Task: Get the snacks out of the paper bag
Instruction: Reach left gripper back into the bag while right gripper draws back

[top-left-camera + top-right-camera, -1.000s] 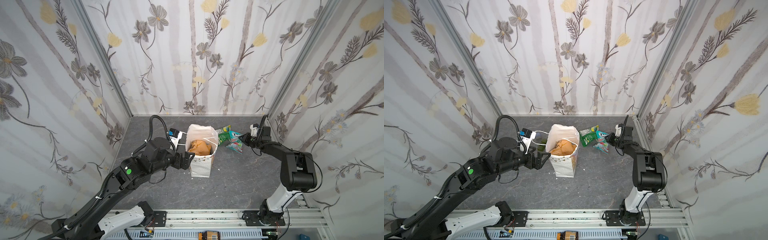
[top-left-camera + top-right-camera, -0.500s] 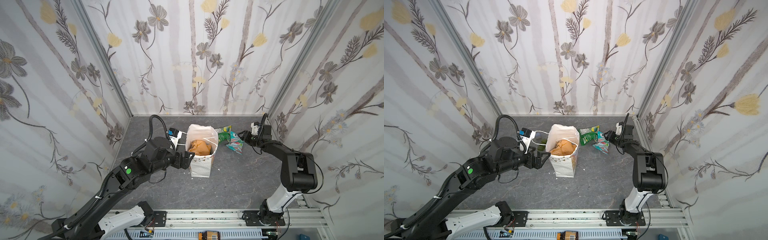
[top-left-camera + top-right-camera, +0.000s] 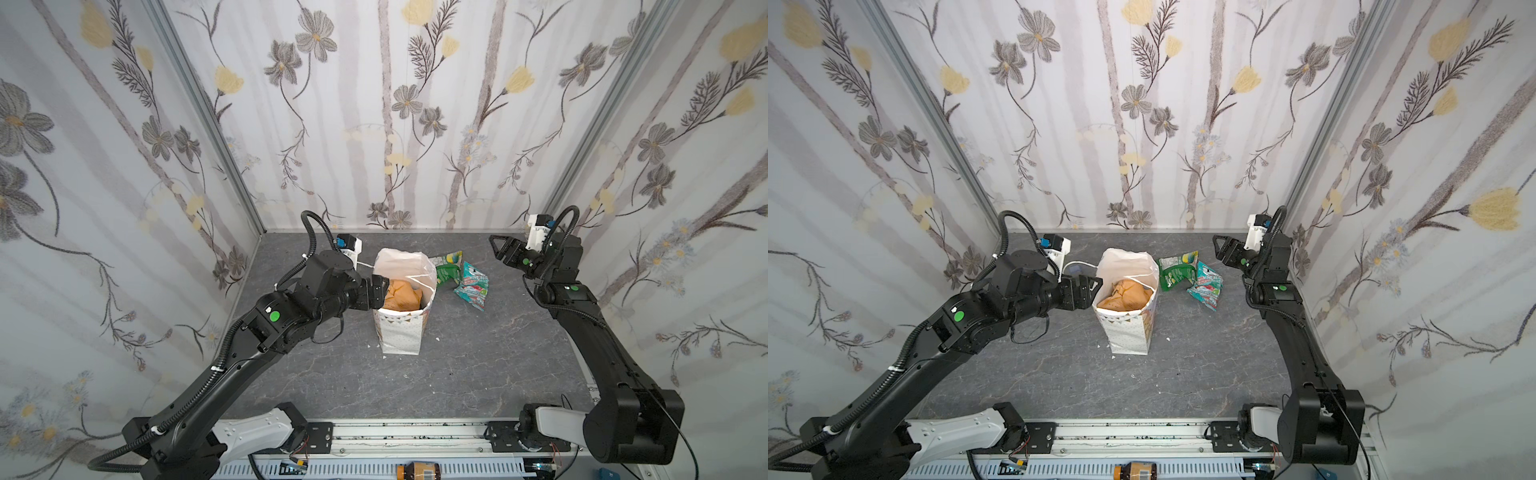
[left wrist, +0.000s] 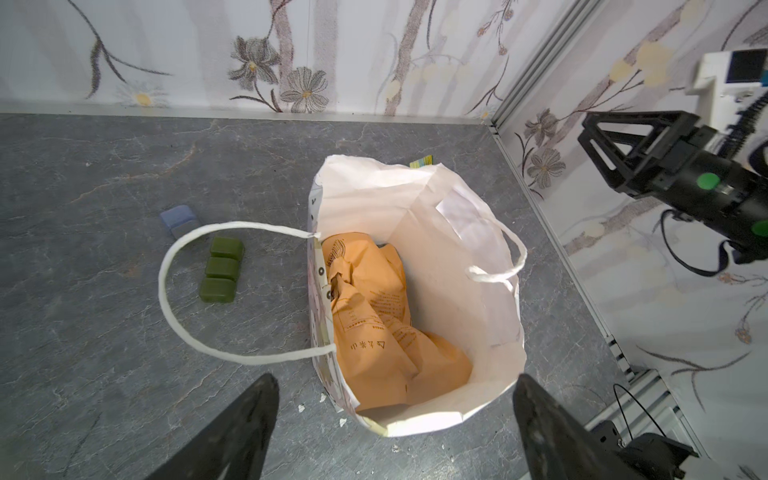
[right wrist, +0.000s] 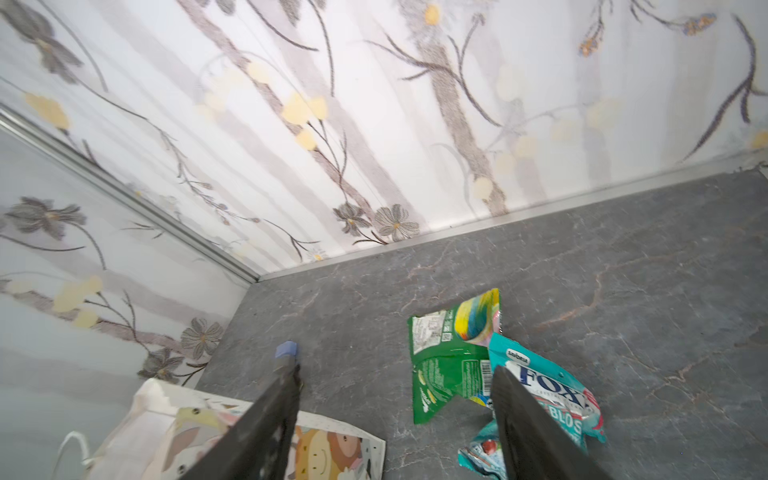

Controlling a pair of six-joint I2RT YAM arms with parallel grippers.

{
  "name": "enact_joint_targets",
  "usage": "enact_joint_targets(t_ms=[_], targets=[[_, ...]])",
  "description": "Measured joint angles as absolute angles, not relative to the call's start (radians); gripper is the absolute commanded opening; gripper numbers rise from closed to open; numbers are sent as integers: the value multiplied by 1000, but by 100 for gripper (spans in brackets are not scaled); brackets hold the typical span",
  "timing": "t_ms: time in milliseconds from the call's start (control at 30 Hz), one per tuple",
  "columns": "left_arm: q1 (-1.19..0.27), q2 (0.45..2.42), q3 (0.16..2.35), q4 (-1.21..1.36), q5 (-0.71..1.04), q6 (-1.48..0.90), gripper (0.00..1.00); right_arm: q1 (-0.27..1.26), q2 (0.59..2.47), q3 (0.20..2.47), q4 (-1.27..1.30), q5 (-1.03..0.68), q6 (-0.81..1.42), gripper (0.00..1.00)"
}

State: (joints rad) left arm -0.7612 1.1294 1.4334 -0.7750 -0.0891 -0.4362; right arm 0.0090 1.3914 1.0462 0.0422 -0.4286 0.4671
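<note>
Because the paper bag (image 3: 400, 332) stands upright in the middle of the table (image 3: 457, 374) with its mouth gaping, I can see straight down into it from my left wrist. The orange pouch (image 4: 374, 324) is the one snack I can make out inside, crumpled against the bag wall nearest my left arm. My left gripper (image 3: 1092, 289) hovers at that side of the rim, spread wide and holding nothing. I judge the wide spread suits a bulky, creased pouch better than a narrow one would.

One cord handle (image 4: 174, 291) sticks outward above the table, which leaves the mouth unobstructed. In my left wrist view it loops around three small green blocks (image 4: 222, 270), with a blue cube (image 4: 178, 220) just beyond. Those are not snacks, so I leave them alone.

My right gripper (image 3: 497, 248) hangs raised near the back corner, jaws apart and empty, well clear of the bag. That keeps it out of my left arm's way. Below it the green packet (image 5: 449, 365) and the teal FOX'S packet (image 5: 552, 399) lie on the table just beside the bag, overlapping at one edge — two snacks already out.

What remains, as I read it, is the pouch. The risk is that the light bag lifts or tips with it, since nothing steadies the bag.
</note>
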Motion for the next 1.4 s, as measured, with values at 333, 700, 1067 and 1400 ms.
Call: enact_joint_targets(t_ms=[333, 700, 1067, 1400], targets=[[-636, 1388, 1682, -799, -8, -444, 65, 185, 1194, 1045, 54, -509, 478, 92], [-618, 1758, 2010, -985, 94, -394, 50, 286, 1123, 1055, 52, -652, 498, 100], [-666, 1807, 1939, -1051, 161, -393, 48, 294, 1095, 1055, 49, -659, 523, 100], [-725, 1836, 1885, -1038, 159, -380, 53, 304, 1085, 1042, 39, -643, 523, 100]])
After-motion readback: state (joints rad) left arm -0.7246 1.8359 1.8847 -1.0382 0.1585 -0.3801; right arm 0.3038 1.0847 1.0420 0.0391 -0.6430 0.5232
